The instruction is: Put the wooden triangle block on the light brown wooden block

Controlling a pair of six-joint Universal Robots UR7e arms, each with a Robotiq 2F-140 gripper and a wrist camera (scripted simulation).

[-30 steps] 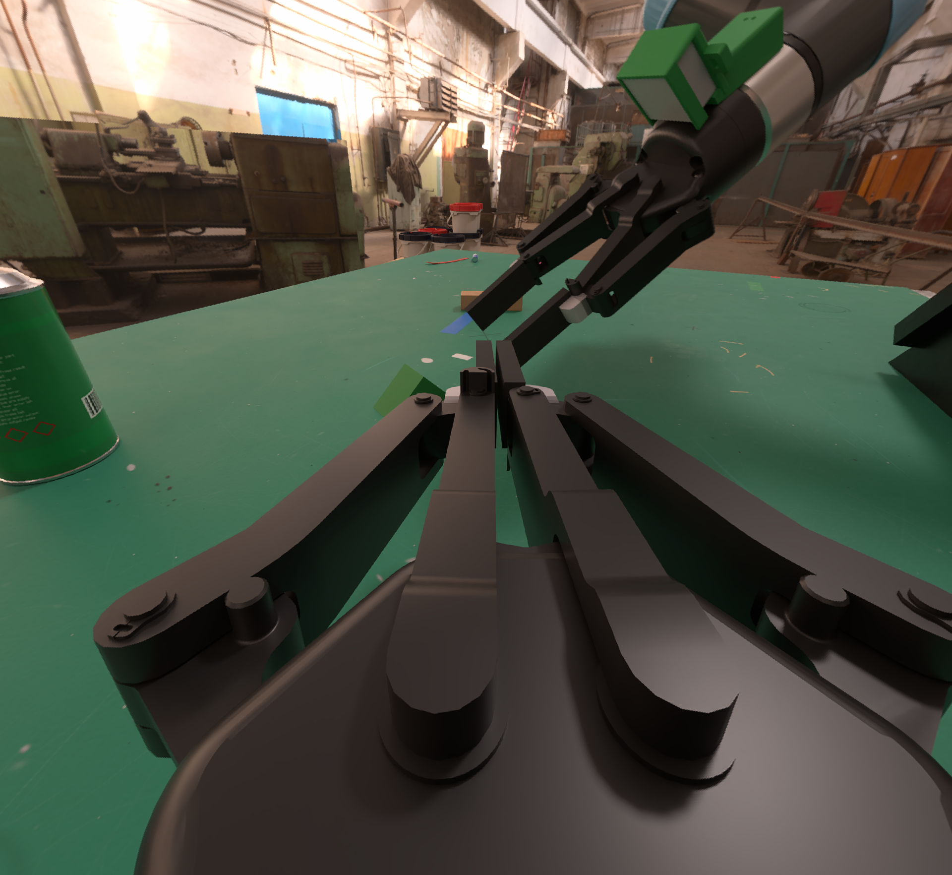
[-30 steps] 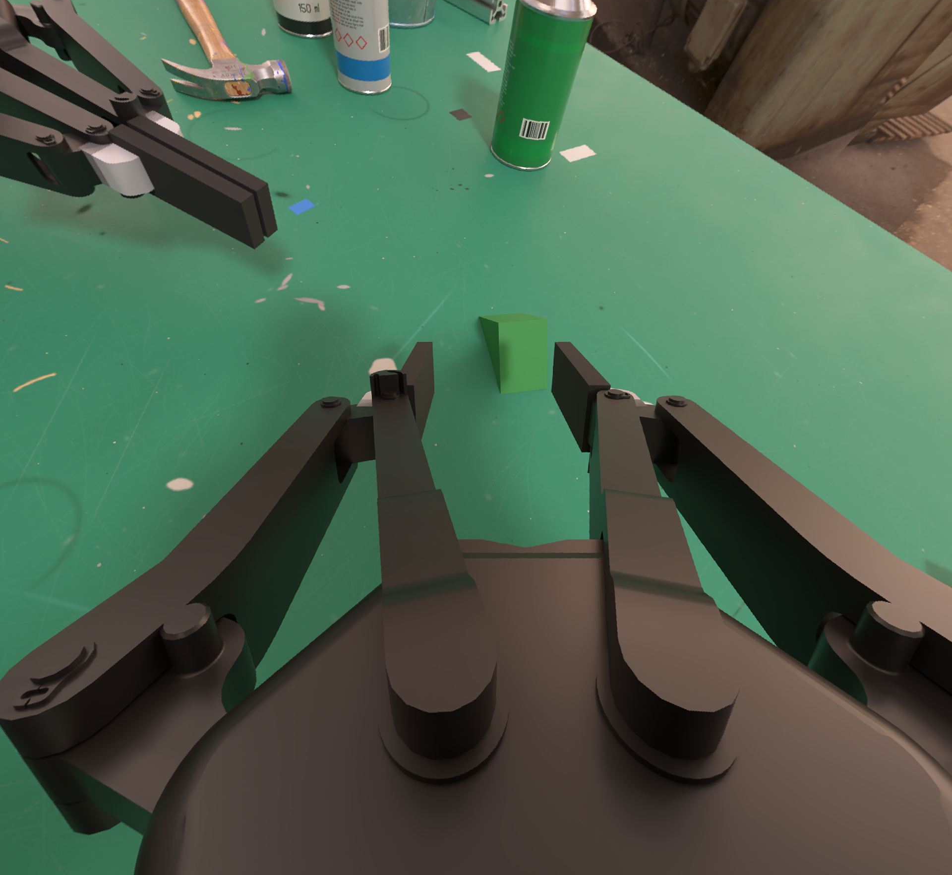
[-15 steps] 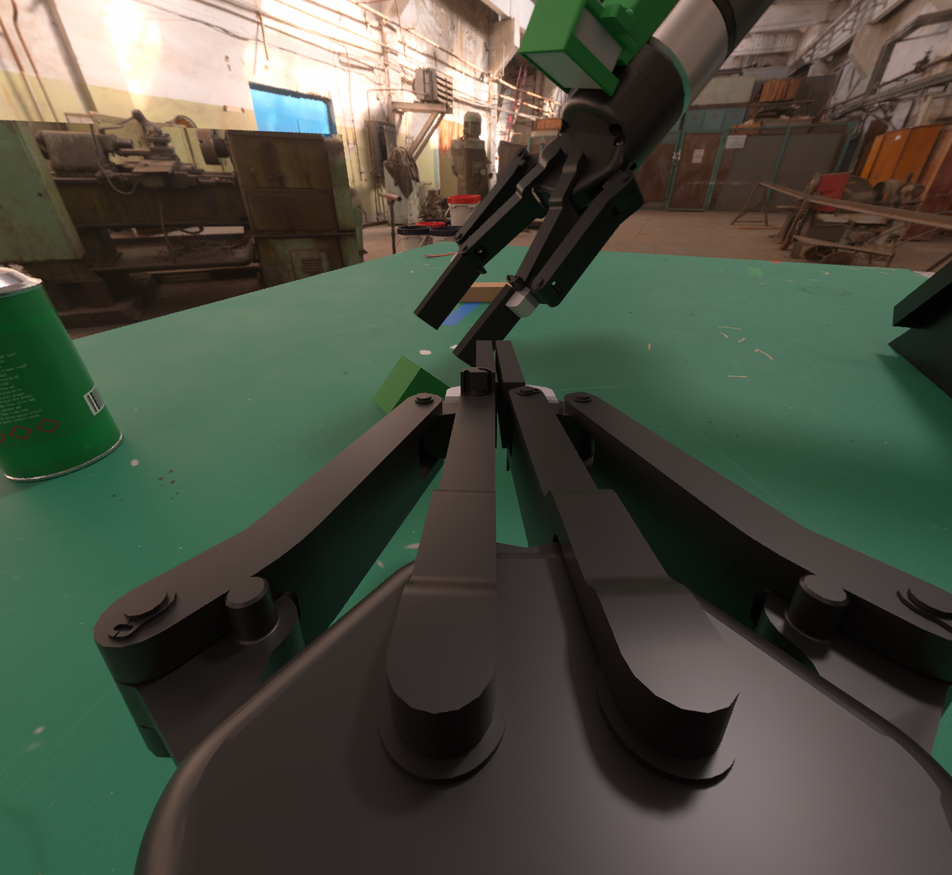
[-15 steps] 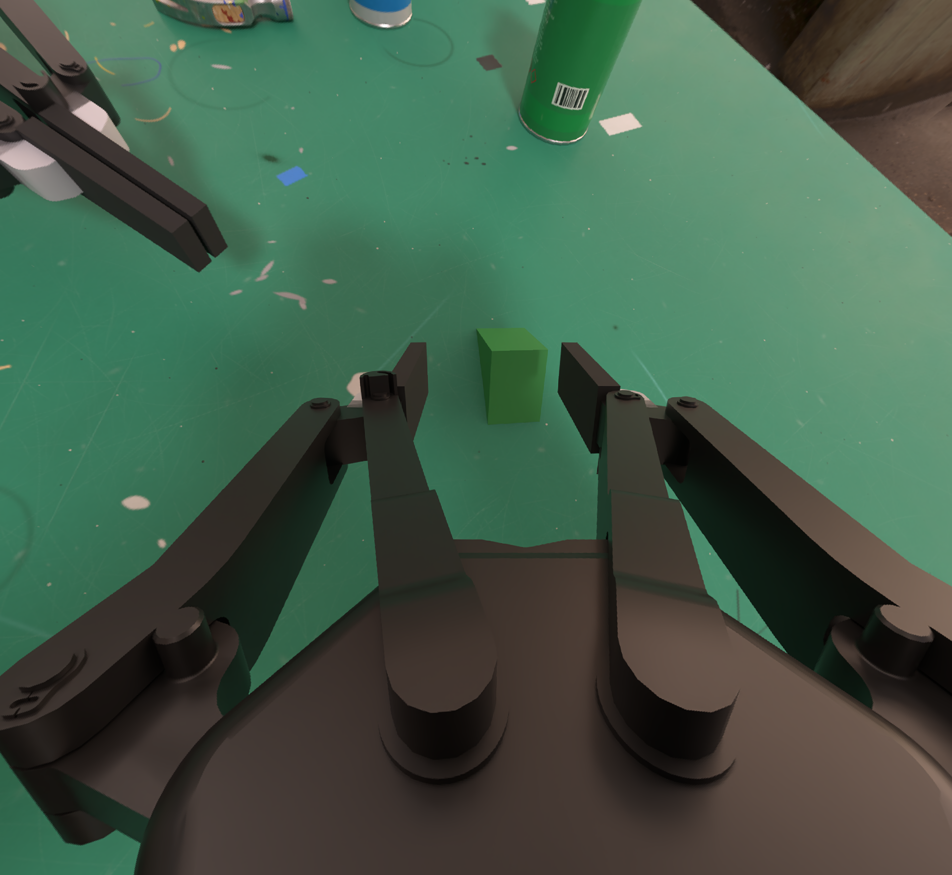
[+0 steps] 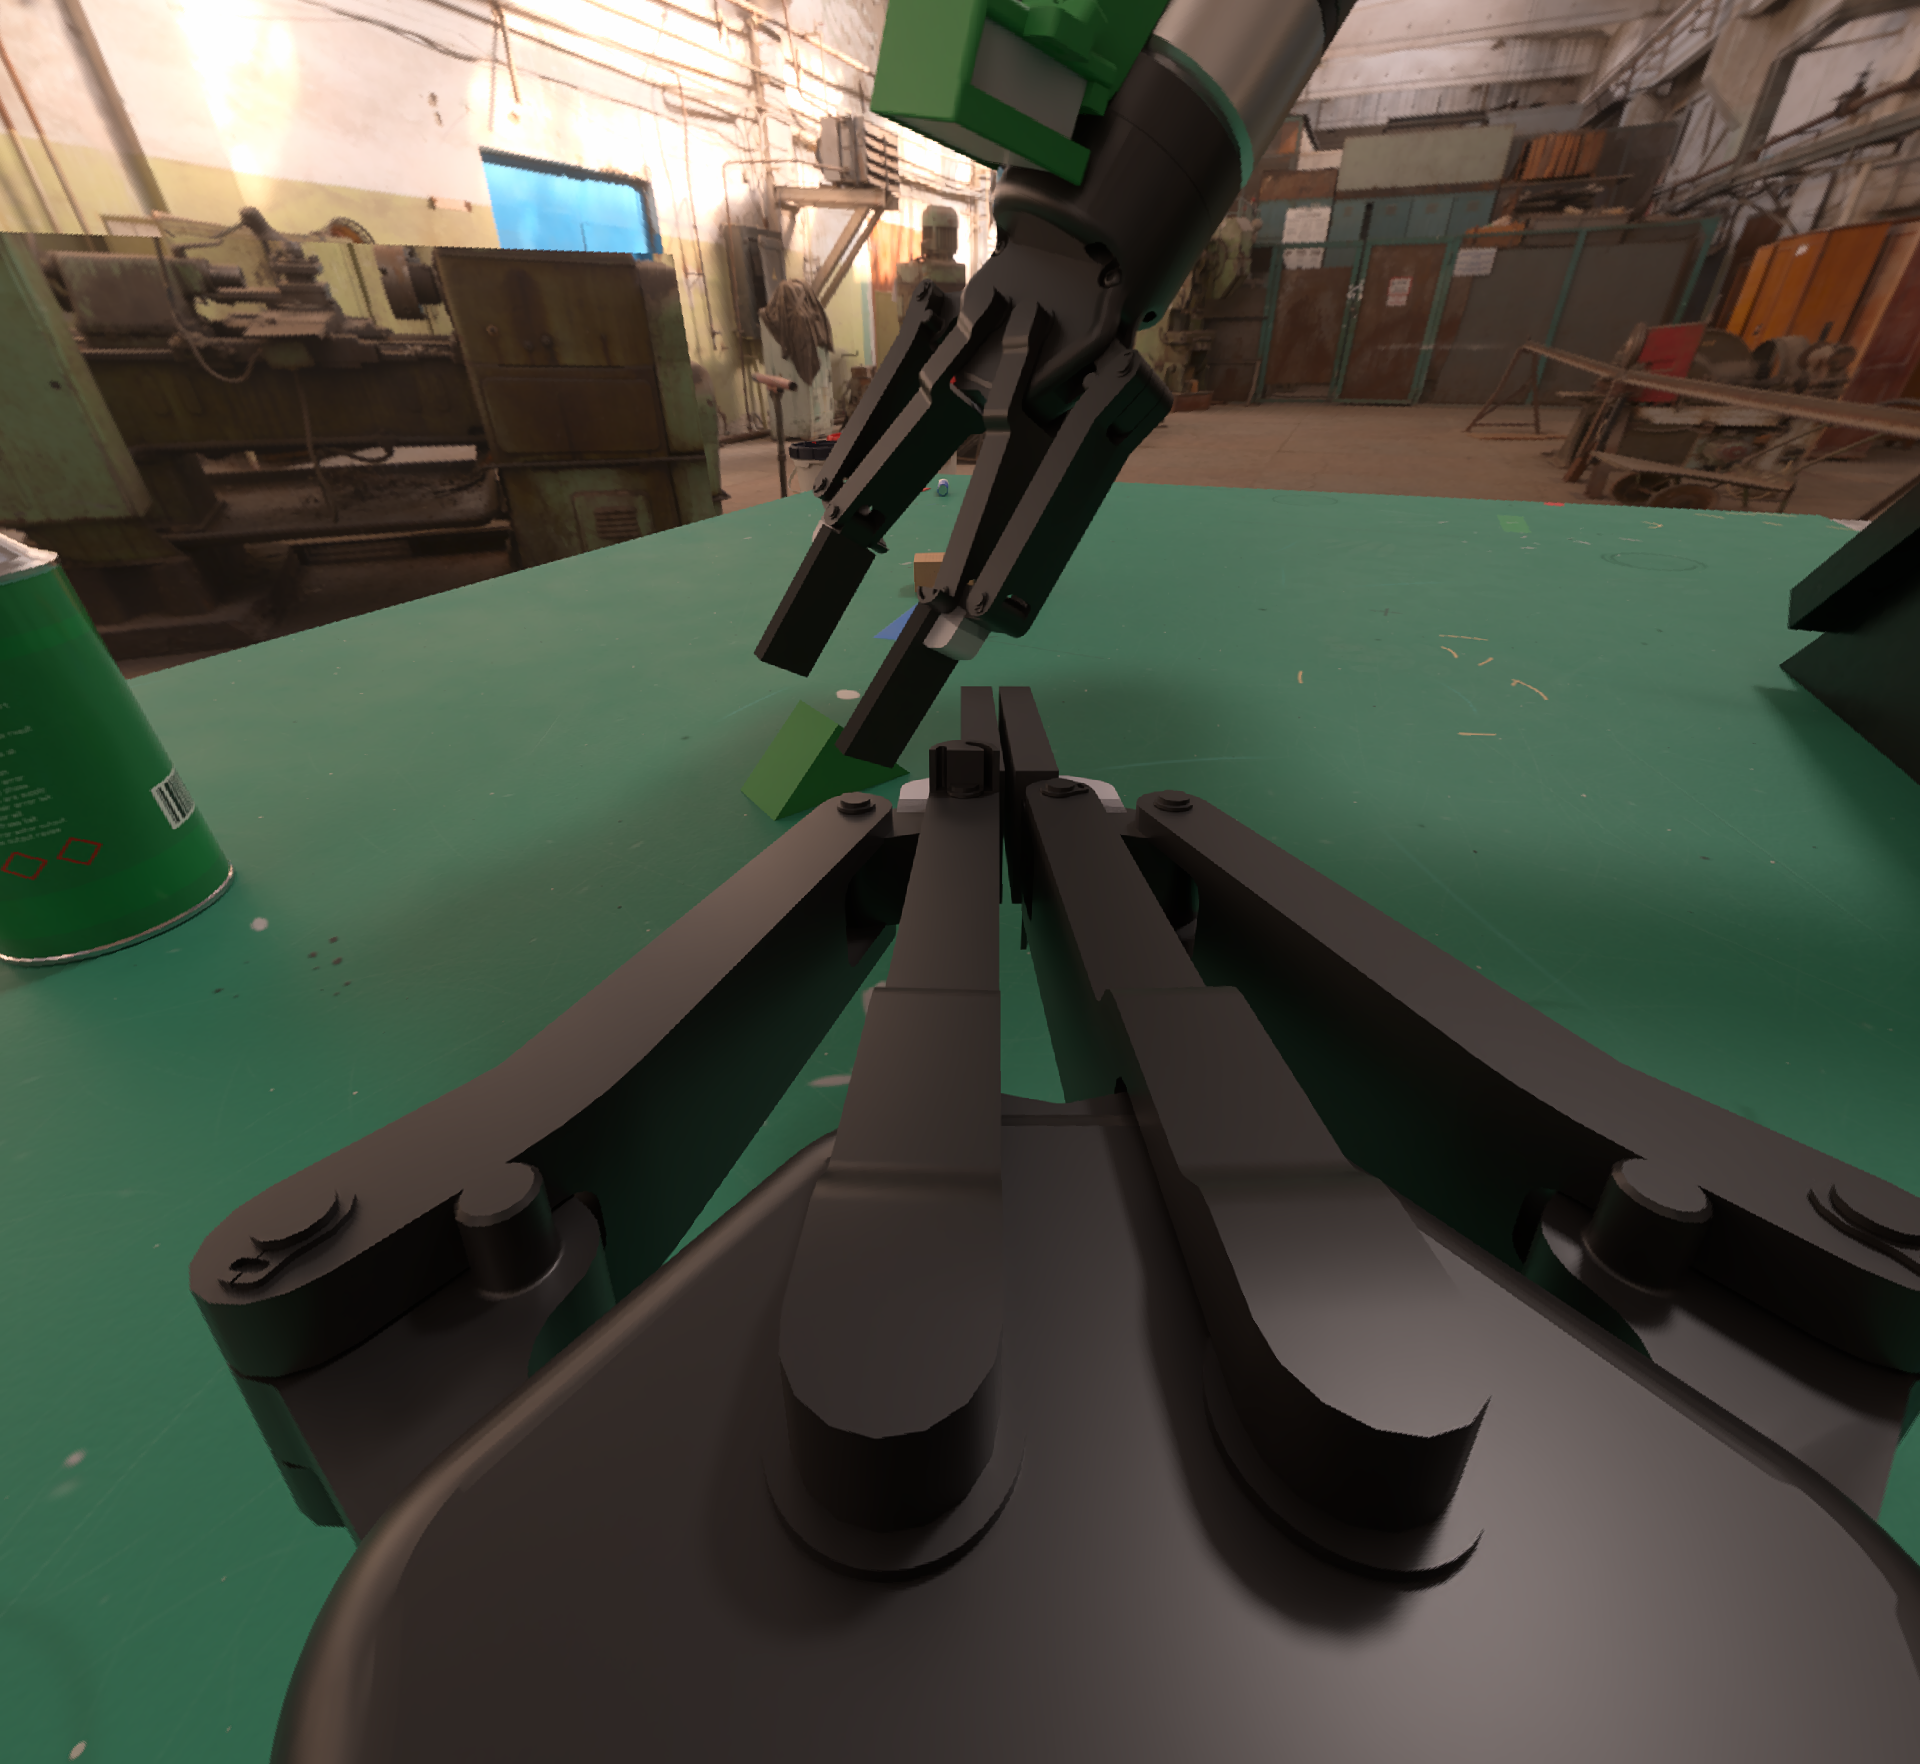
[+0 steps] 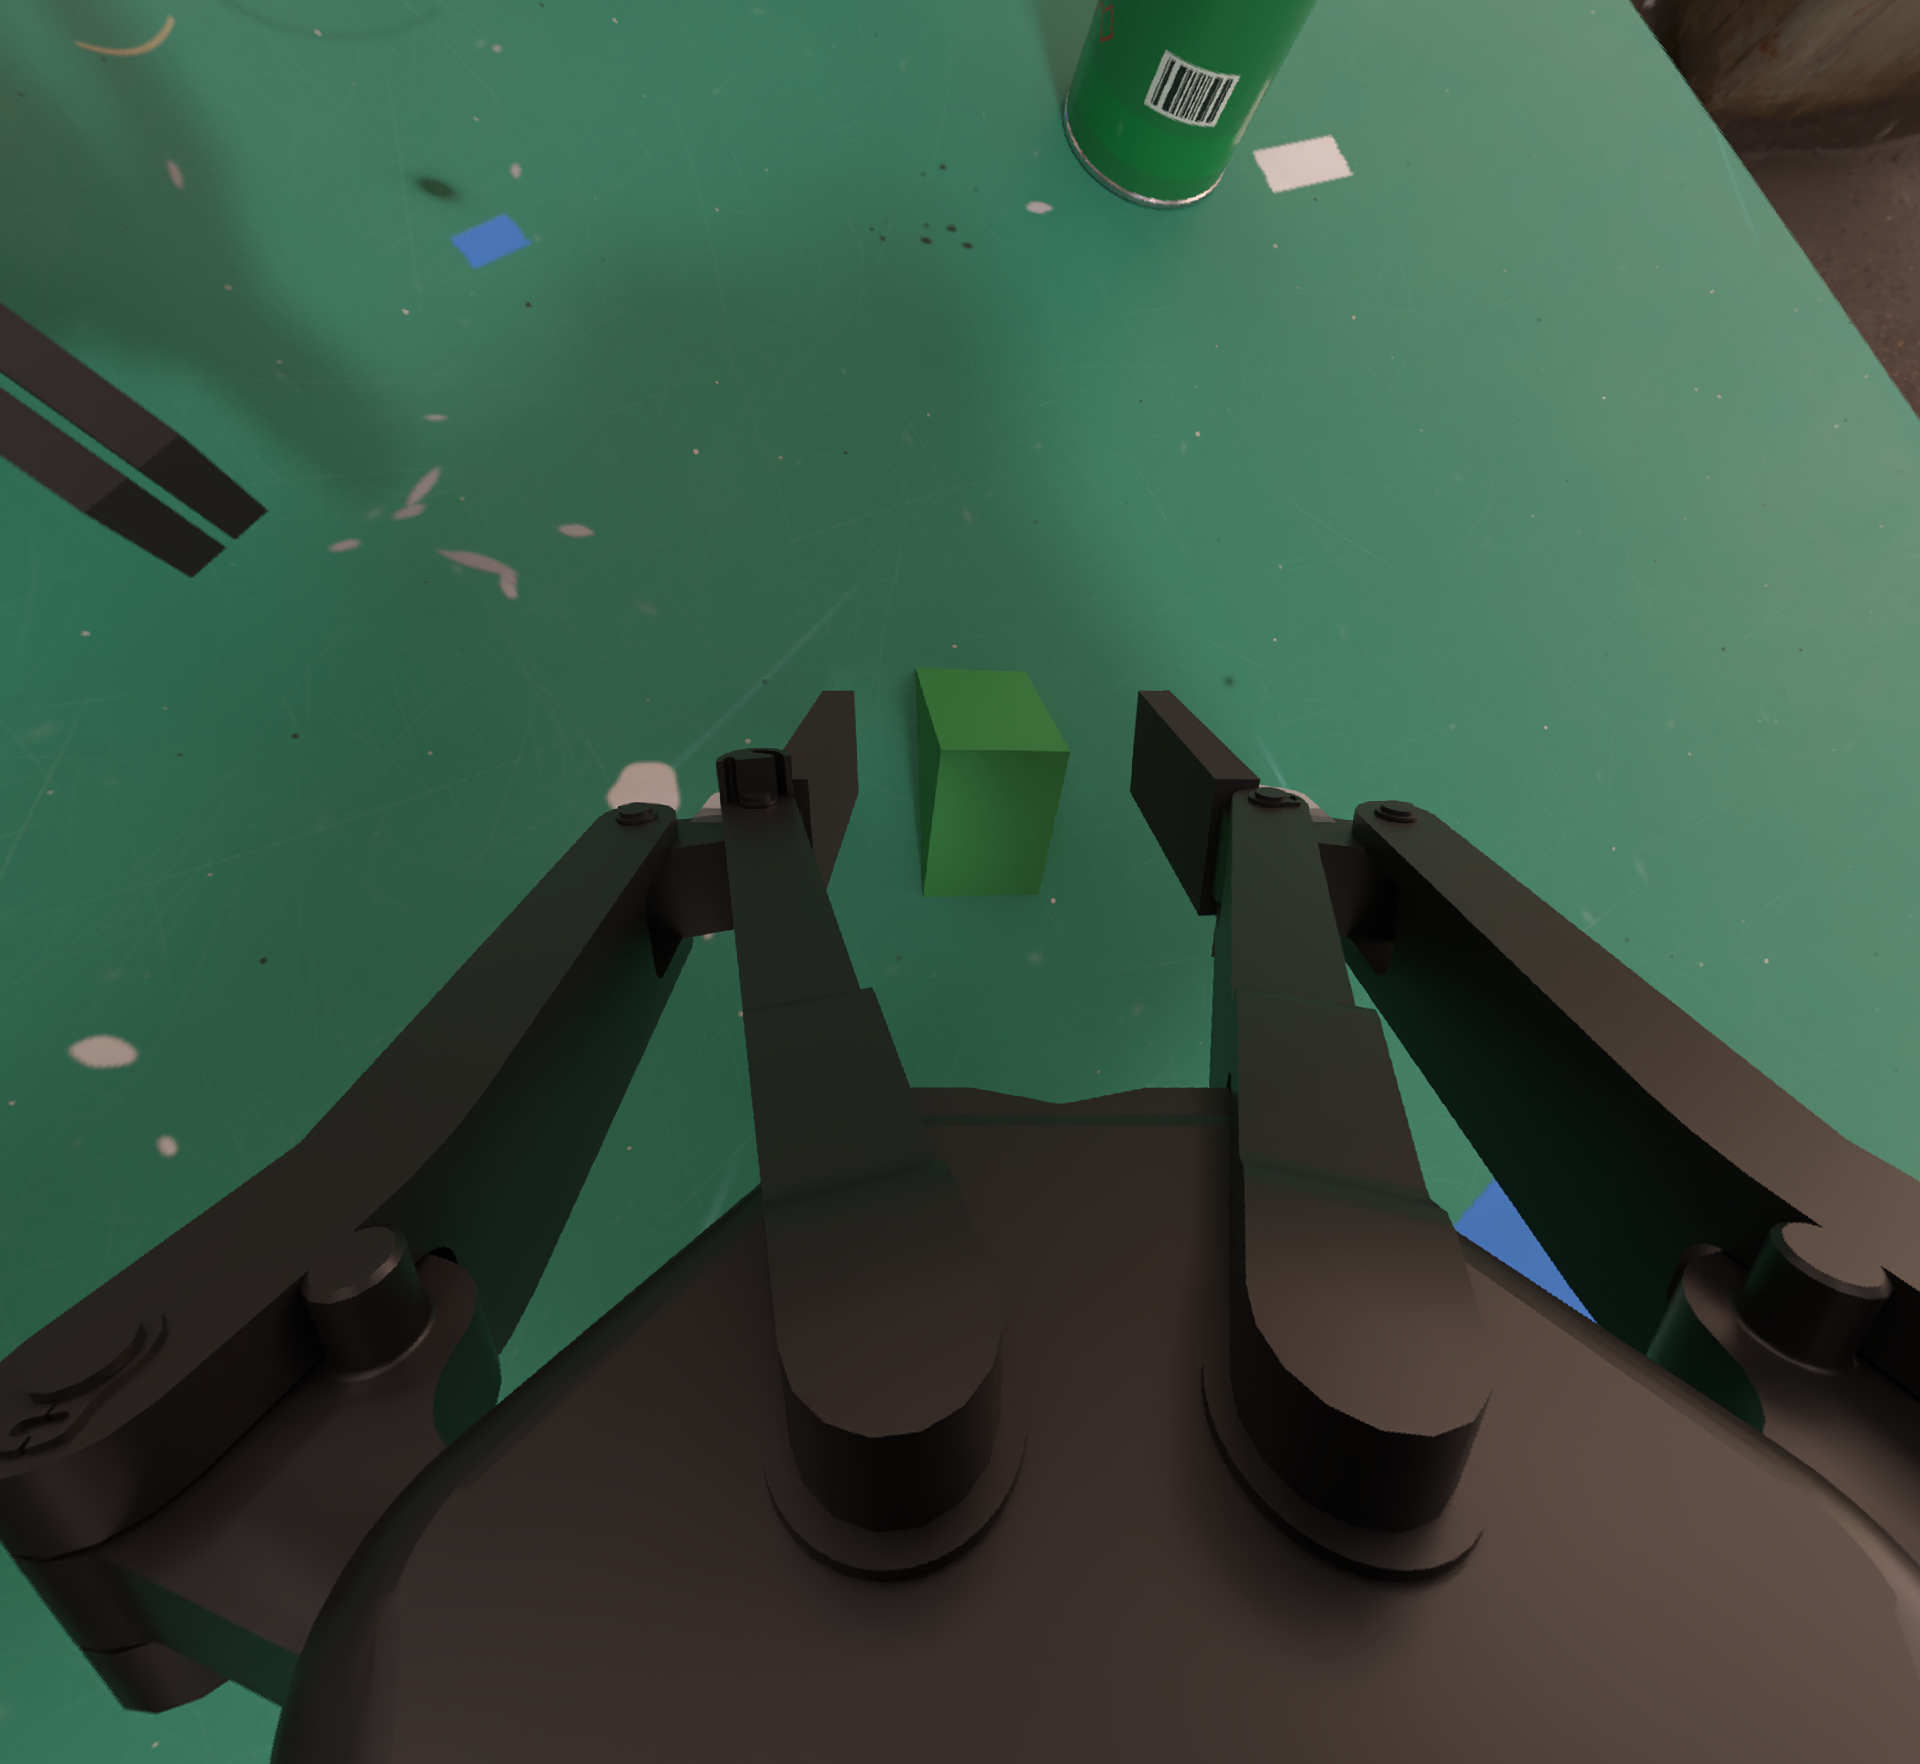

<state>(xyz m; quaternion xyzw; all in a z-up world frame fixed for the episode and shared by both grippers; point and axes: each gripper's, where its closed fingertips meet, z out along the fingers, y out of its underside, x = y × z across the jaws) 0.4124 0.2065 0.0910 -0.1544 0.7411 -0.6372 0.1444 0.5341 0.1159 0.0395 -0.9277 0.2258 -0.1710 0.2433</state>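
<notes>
The triangle block (image 6: 992, 779) is a green wedge lying on the green table. It also shows in the left wrist view (image 5: 805, 764). My right gripper (image 6: 997, 712) is open and low over it, one finger on each side, not touching. From the left wrist view the right gripper (image 5: 836, 696) slants down onto the wedge. The light brown wooden block (image 5: 928, 564) lies small and far behind it, partly hidden. My left gripper (image 5: 995, 706) is shut and empty, just right of the wedge; its tips show in the right wrist view (image 6: 197, 530).
A green spray can (image 6: 1195, 31) stands beyond the wedge near the table's right edge (image 6: 1766, 280); it also shows in the left wrist view (image 5: 83, 779). A dark angular object (image 5: 1860, 634) sits at the far right. Small paper scraps dot the table.
My right gripper has come down and closer to the wedge, still open, and now straddles it. My left gripper has stayed shut and in place.
</notes>
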